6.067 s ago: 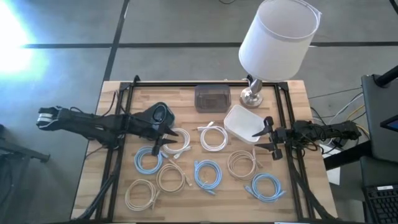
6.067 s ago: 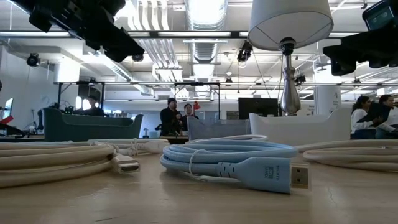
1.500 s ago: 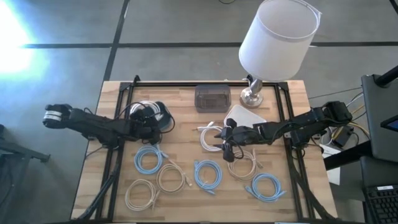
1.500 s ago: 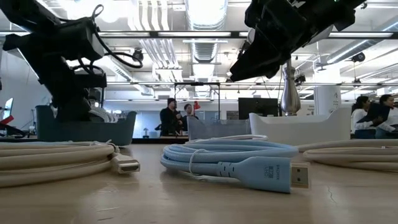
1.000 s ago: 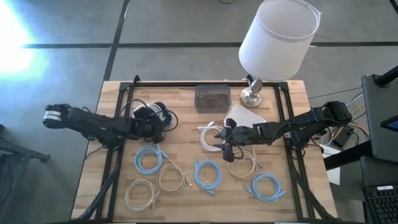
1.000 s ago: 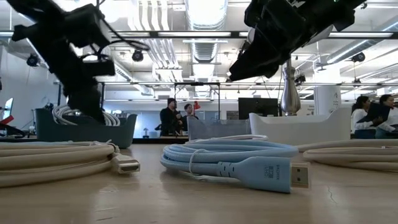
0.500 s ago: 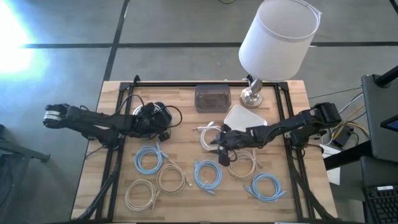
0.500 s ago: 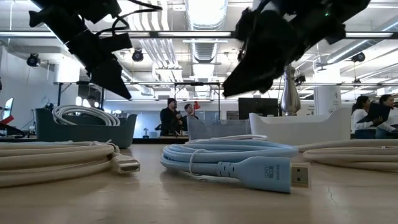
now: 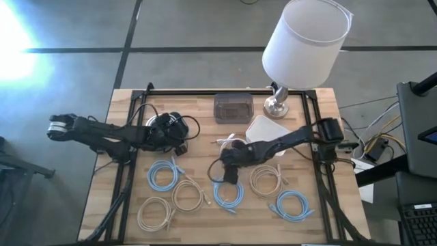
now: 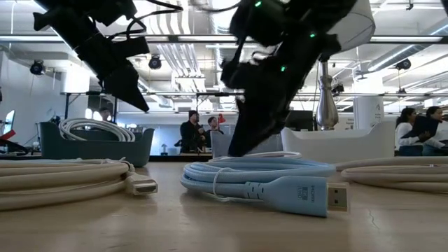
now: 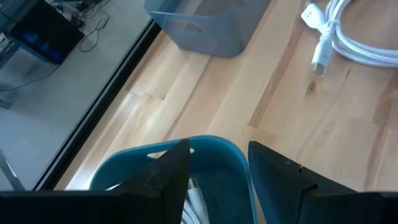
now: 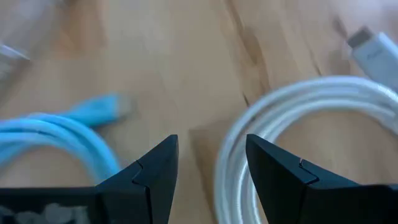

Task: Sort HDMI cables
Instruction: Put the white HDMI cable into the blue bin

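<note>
Cables lie coiled across your wooden table (image 9: 205, 102), both grippers empty.
Your left gripper (image 9: 179, 145) hovers, fingers apart, over the dark blue bin (image 10: 94, 143) holding a white coil (image 10: 87, 129); your right gripper (image 9: 229, 179), fingers spread, hangs over the edge of a white coiled HDMI cable (image 9: 228, 192).

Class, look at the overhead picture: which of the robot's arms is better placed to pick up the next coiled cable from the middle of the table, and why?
The right. The right gripper hangs open just above the edge of the white coiled cable at the table's middle. The left gripper is over the dark blue plastic bin, away from the loose coils.
</note>
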